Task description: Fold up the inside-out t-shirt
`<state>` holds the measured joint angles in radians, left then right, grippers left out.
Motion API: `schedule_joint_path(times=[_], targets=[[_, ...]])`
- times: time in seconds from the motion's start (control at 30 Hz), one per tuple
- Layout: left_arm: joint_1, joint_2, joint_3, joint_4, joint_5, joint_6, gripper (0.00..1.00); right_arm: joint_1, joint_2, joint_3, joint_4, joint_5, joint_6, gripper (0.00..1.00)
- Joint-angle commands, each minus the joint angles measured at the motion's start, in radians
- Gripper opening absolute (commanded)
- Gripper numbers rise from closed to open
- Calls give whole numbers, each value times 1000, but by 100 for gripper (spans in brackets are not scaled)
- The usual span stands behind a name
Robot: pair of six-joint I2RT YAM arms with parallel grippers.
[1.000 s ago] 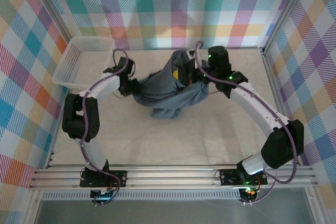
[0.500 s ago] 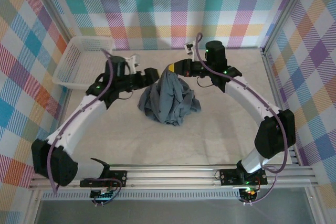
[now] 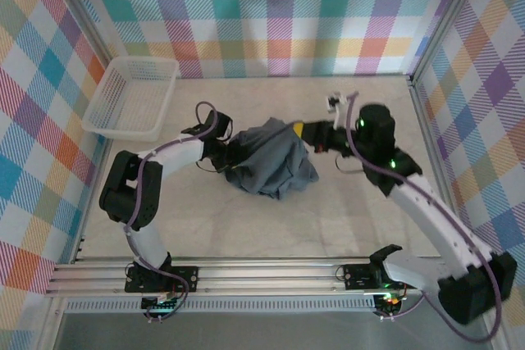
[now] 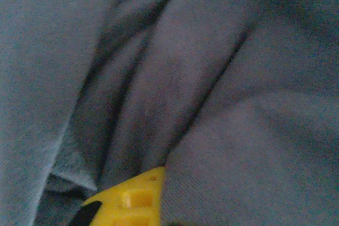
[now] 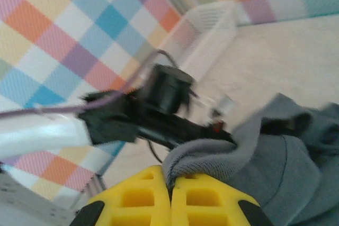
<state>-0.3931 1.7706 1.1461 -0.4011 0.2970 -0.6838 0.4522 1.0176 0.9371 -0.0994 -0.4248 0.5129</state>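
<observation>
— Pinching a fold, the right gripper is holding the crumpled t-shirt, heaped right of the basket, probably to spread it.
— And the left gripper is sitting clamped shut basket-side, buried in cloth; grip unclear.

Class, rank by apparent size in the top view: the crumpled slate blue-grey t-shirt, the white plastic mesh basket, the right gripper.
White plastic mesh basket and crumpled slate blue-grey t-shirt: too alike to rank.
Right gripper: clearly smallest.

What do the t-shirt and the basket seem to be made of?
The t-shirt looks like soft, matte knit fabric, probably cotton: it bunches into deep wrinkles. The basket seems to be white plastic with a faint sheen: its open mesh walls hold their shape stiffly.
</observation>
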Motion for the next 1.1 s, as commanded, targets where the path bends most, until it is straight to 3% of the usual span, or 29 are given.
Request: schedule_joint_path(times=[0.0, 0.03, 0.07, 0.1, 0.17, 0.27, 0.4, 0.5, 0.6, 0.67, 0.73, 0.8, 0.87, 0.9, 0.97, 1.07], targets=[[22, -88, -23, -23, -25, 19, 0, -7, -163, -270, -1, 219, 12, 0], [22, -103, -32, -11, -4, 27, 0, -7, -220, -375, 21, 224, 52, 0], [18, -123, -42, 6, 19, 31, 0, -7, -276, -481, 29, 228, 92, 6], [10, -143, -48, 19, 34, 35, 0, -7, -330, -543, -19, 244, 125, 19], [-15, -171, -57, 39, 64, 54, 0, -7, -409, -563, -124, 258, 126, 46], [-64, -192, -45, 33, 85, 84, 0, -7, -404, -469, -172, 245, 23, 62], [-106, -201, -1, -2, 111, 102, 0, 43, -82, -238, -159, 145, -152, 72], [-116, -238, 15, -3, 116, 99, 0, 146, 160, -102, -116, 214, -307, 83], [-118, -279, 37, -34, 92, 89, 0, 170, 354, -19, -42, 222, -390, 84], [-118, -299, 57, -65, 74, 92, 0, 173, 469, 37, -21, 215, -399, 82], [-116, -317, 70, -88, 52, 94, 0, 173, 562, 84, -19, 198, -399, 71], [-112, -335, 82, -121, 9, 93, 0, 174, 612, 139, -71, 205, -387, 45], [-94, -349, 80, -160, -45, 83, 0, 173, 576, 148, -89, 226, -341, 9], [-78, -354, 71, -168, -66, 80, 0, 168, 526, 137, -88, 219, -304, 0], [-52, -354, 30, -148, -79, 95, 0, 153, 397, 93, -35, 145, -220, 0], [-45, -323, -40, -100, -189, 179, 0, 103, 259, 45, 80, -67, -39, 0]])
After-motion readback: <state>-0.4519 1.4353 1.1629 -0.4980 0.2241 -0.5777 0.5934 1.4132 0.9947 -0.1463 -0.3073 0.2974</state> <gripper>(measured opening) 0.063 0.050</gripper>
